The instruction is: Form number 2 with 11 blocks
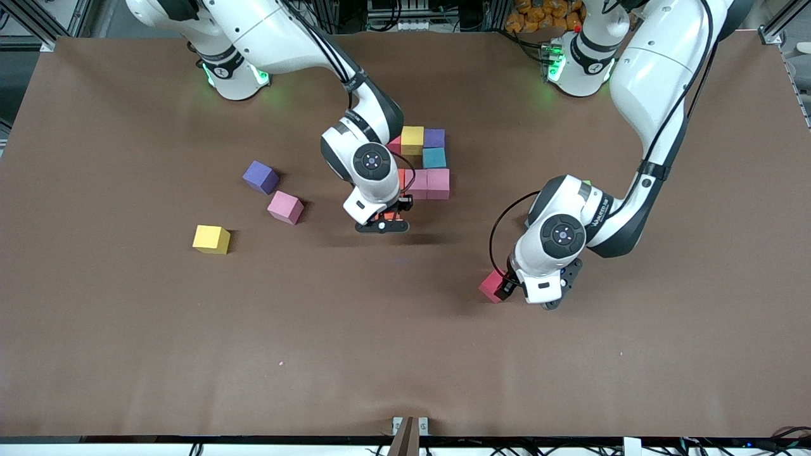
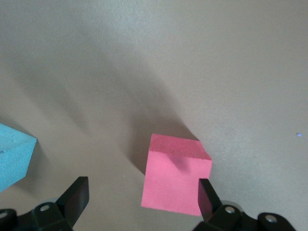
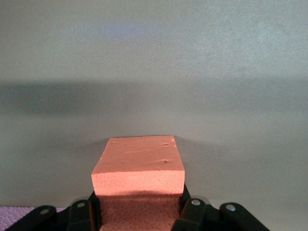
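Fingers of the right gripper point(image 3: 139, 214) clamp an orange cube point(image 3: 139, 171) just above the table point(image 1: 127, 316), beside the partly built number 2 point(image 1: 426, 161) (yellow, purple, blue and pink cubes near the table's middle). The left gripper point(image 2: 142, 199) hangs spread above a red cube point(image 2: 175, 180). Loose purple point(image 1: 260, 177), pink point(image 1: 285, 208) and yellow point(image 1: 211, 239) cubes lie toward the right arm's end.

The right arm reaches from its base to the table's middle, wrist bent down; the right gripper point(image 1: 382, 225) is clamped on an orange block point(image 3: 139, 166); the left arm folds at the elbow; the left gripper point(image 1: 507, 288) hangs low, fingers point(image 2: 77, 195) spread wide.
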`<state>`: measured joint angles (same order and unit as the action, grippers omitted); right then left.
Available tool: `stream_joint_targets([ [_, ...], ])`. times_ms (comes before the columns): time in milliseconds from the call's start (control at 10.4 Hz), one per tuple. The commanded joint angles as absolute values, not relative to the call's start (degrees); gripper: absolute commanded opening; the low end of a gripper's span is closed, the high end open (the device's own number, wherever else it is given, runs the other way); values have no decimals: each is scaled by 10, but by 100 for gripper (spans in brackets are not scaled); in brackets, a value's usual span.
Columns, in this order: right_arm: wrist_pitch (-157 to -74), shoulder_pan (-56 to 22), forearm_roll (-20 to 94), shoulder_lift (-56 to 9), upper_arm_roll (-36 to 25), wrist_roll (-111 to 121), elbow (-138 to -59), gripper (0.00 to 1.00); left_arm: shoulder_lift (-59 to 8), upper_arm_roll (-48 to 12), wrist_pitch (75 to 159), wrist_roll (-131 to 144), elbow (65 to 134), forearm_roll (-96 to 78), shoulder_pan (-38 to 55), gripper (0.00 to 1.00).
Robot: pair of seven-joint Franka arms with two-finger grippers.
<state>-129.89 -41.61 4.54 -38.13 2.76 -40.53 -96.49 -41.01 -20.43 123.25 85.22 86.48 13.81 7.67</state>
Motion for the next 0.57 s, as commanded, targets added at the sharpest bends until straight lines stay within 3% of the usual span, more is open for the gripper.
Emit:
stream_joint_targets([
  [0,-1292,-431,52,-389,26,-442,-950,26,-426,-200,1216,839,835,139,82,100],
  [479,-1290,-439,51,-389,25,-447,-951,26,-439,-201,1214,810,817,132,84,100],
])
